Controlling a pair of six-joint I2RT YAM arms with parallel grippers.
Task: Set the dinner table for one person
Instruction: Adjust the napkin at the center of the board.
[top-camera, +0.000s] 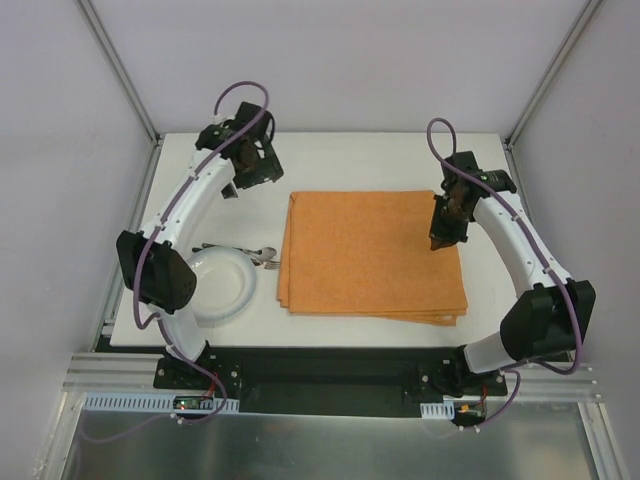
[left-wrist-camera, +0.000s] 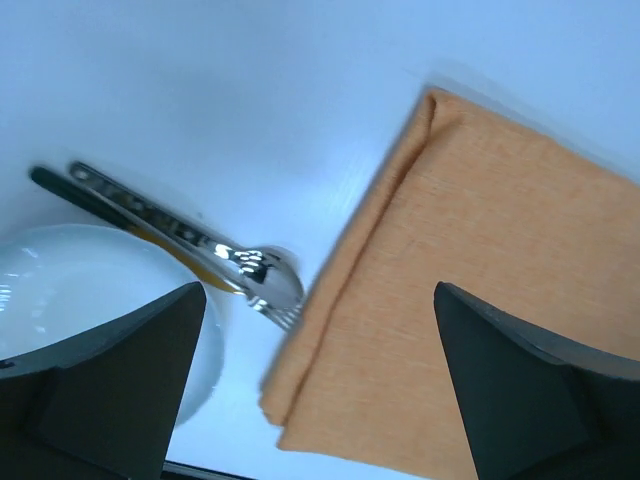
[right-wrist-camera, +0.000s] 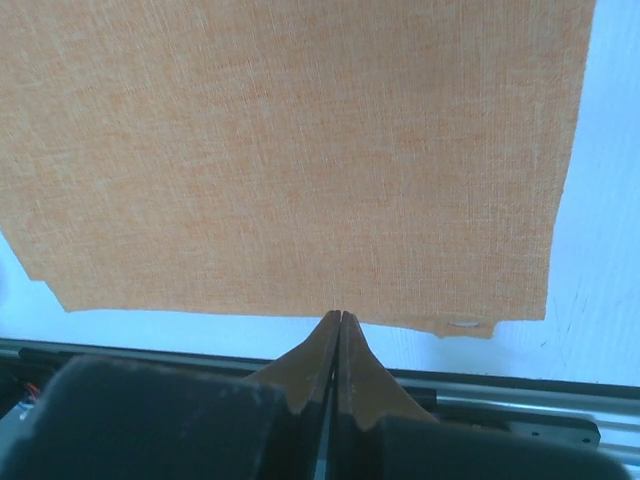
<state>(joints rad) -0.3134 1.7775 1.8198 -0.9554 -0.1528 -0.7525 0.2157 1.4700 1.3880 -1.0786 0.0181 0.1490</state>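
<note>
A placemat (top-camera: 370, 250) lies on the middle of the bench (top-camera: 350, 160); left of it, at the near left corner, sits a plate (top-camera: 225, 285); a spoon (left-wrist-camera: 265, 275) and other cutlery lie across the plate's far rim, heads just beside the placemat's left edge; the left end effector (left-wrist-camera: 316, 287) hangs behind the plate; the right end effector (top-camera: 440, 243) is over the placemat's right part.

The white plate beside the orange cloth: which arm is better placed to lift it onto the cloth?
Probably the left arm: the plate lies on its side, its jaws open nearby. The right arm, jaws shut, hangs over the cloth.
</note>
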